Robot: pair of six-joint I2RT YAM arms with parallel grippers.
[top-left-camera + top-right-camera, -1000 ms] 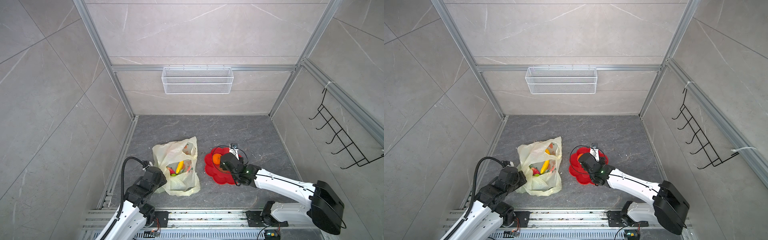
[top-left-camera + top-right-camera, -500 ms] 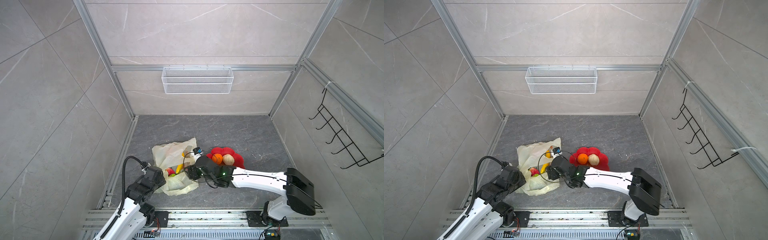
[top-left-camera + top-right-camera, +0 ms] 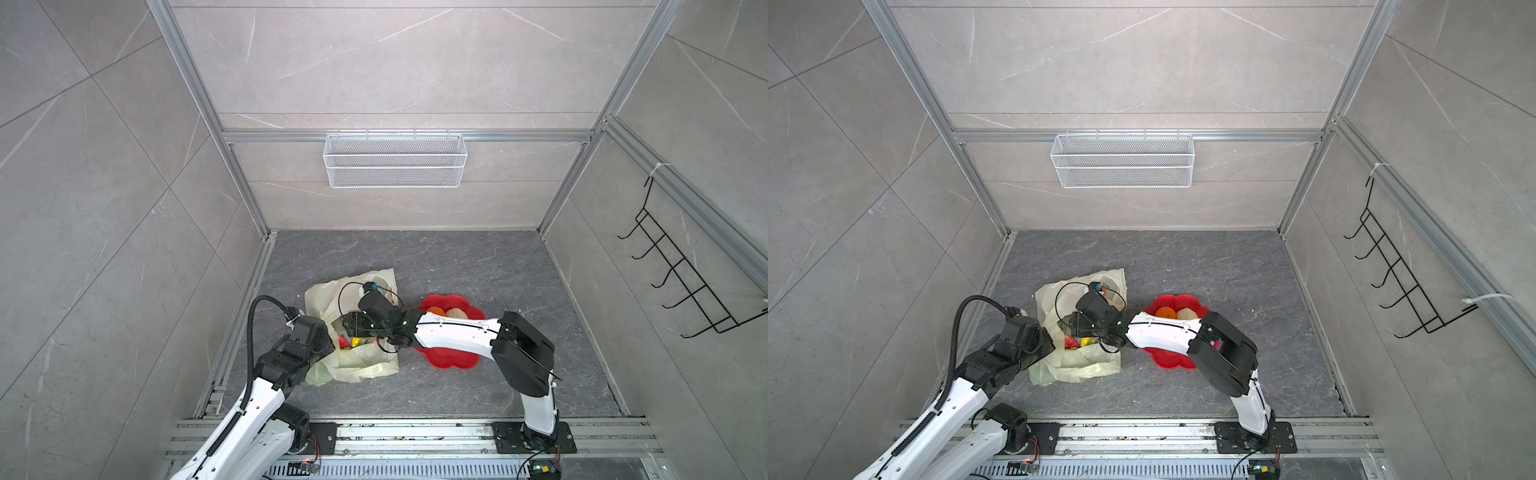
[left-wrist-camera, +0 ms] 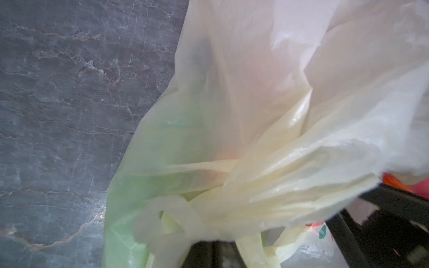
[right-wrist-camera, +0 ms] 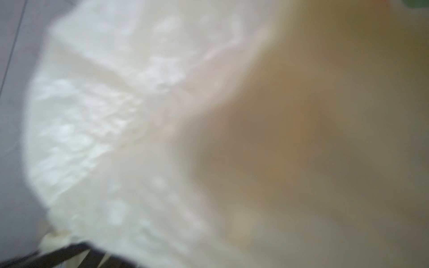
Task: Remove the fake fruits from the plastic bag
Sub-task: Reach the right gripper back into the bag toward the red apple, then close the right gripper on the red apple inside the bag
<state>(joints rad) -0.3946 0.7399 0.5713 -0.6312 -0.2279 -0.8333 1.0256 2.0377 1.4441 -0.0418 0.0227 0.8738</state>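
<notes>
A: Checking grips first. Your left gripper [image 3: 329, 337] is clamped right down on a gathered fold of the bag [image 3: 361, 368] at its mouth. The left wrist view shows film bunched hard against those fingers. Your right gripper [image 3: 350, 328] is down in the mouth. Film hides its fingers from above and its wrist view is a blur, so I can't tell whether they hold anything.

B: And the fruits [image 3: 1077, 342]?

A: A red one [image 3: 343, 341] and a yellow one [image 3: 356, 340] show in the mouth, just beside the right fingers and between them and the left ones. A green shape [image 4: 176, 125] shows through the film beside the left fingers. An orange [image 3: 435, 310] and a peach [image 3: 455, 311] sit on the plate [image 3: 451, 359], well to the right of the right fingers and under your forearm [image 3: 453, 336].

B: Risks?

A: Three, as I judge it.
- Close blind and you pinch film along with a fruit. The bag then lifts too, and the left hold slips or tears.
- Glossy round plastic can squirt out of a half-set grip and roll deeper.
- The forearm hangs over the plate, so a low swing back could knock the orange off.

B: Fix?

A: Hold the fold taut, close only with a fruit plainly between the fingers, and lift before swinging.
</notes>
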